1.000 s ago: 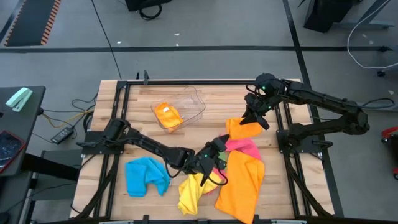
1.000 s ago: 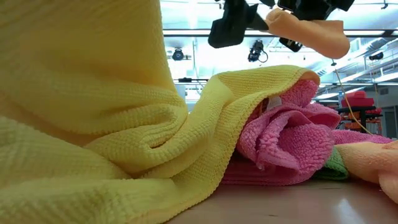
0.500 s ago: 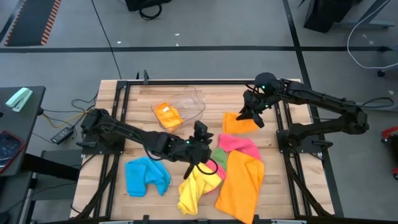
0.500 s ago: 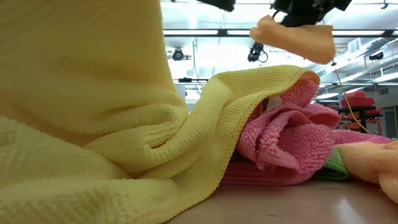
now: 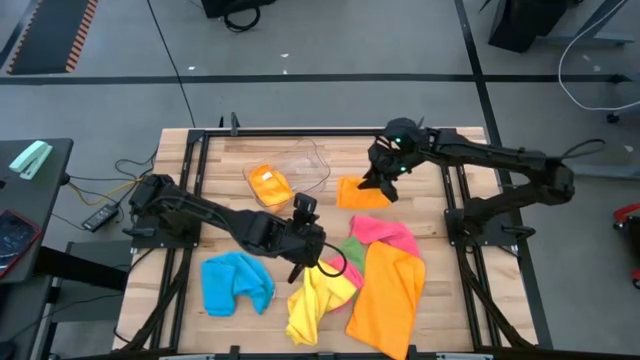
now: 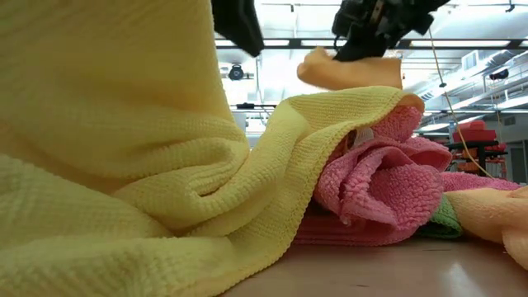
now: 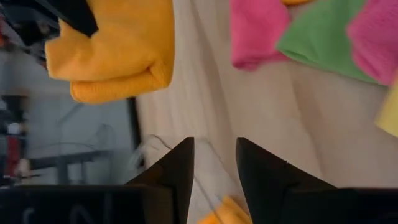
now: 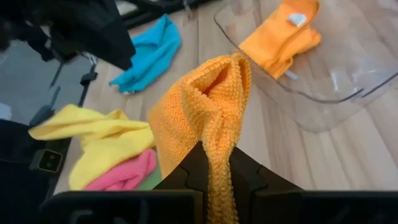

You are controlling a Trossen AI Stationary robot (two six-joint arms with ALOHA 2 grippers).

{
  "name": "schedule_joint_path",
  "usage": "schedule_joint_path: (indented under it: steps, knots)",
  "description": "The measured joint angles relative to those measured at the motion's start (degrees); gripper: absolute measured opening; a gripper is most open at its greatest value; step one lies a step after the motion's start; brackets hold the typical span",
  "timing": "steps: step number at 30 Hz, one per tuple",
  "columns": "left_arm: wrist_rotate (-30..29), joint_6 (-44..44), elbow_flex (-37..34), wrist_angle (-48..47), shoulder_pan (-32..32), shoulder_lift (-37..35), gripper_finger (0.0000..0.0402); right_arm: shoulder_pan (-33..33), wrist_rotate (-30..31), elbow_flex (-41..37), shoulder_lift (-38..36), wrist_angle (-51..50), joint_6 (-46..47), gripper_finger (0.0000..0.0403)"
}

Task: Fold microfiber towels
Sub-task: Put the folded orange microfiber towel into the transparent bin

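Hidden: in the low view the yellow towel fills the foreground and blocks most of the table.
Right gripper: pinches the folded orange towel near the table's far edge, beside the clear tub.
Left gripper: fingers slightly apart, empty, mid-table beside the pink towel.

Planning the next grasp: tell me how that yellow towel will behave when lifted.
Probably floppy: the yellow towel lies crumpled in soft folds. Likely light, like the orange towel held folded in the right gripper. Its looped weave should grip, not slip.
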Motion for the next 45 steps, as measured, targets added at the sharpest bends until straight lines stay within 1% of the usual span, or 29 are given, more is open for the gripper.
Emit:
schedule_joint_path:
  steps: [5, 10, 14, 18, 21, 26, 30, 33, 35, 38, 40, 42, 45]
  knots:
    - [3.35, -4.26, 0.0, -3.91, 0.07, 0.0, 0.0125, 0.0, -0.05, 0.0, 4.54, 1.99, -0.26, 0.0039]
    - [3.99, -7.49, -0.2, -7.0, 0.06, 0.0, 0.0117, 0.02, -0.73, 0.0, 7.95, 2.77, -0.61, 0.0039]
    - [4.01, -6.5, -5.82, -2.98, 0.16, -0.28, 0.011, 0.02, -3.15, 0.0, 9.53, 2.8, -1.8, 0.0039]
    - [3.99, -6.44, -12.68, 1.39, 0.24, -0.71, 0.0102, 0.02, -3.22, 0.0, 10.39, 4.52, -0.94, 0.0039]
    - [4.09, -6.73, -16.9, 3.88, 0.25, -1.55, 0.0093, 0.38, -3.16, 0.0, 11.3, 9.9, 1.33, 0.0039]
    - [4.1, -6.8, -23.24, 8.87, -0.2, -6.06, 0.0081, 1.74, -3.06, 0.0, 14.02, 20.3, 5.85, 0.0039]
    - [5.98, -6.91, -27.3, 13.33, -0.2, -11.81, 0.0078, 2.16, -1.17, 0.0, 16.42, 27.21, 7.39, 0.0039]
    - [6.56, -7.07, -30.44, 16.75, 0.37, -16.31, 0.008, 2.18, -1.0, -0.01, 18.4, 33.32, 9.07, 0.0039]
    - [6.51, -7.62, -32.62, 17.19, 0.96, -19.47, 0.0082, 2.19, -0.92, 0.0, 19.96, 37.39, 11.0, 0.0039]
    - [6.38, -7.99, -35.96, 19.96, 1.74, -23.49, 0.008, 2.18, 1.23, 0.0, 22.35, 42.4, 13.63, 0.0039]
    - [6.32, -7.95, -37.65, 22.17, 2.23, -25.1, 0.0078, 2.03, 3.19, 0.0, 23.25, 43.57, 14.74, 0.0039]
    - [5.79, -9.34, -38.51, 22.25, 2.44, -25.96, 0.0079, 1.54, 5.73, 0.0, 24.13, 47.27, 15.05, 0.0039]
    - [2.93, -13.42, -38.47, 22.0, 2.76, -26.13, 0.0088, 0.95, 6.05, 0.01, 25.21, 54.54, 17.06, 0.0039]
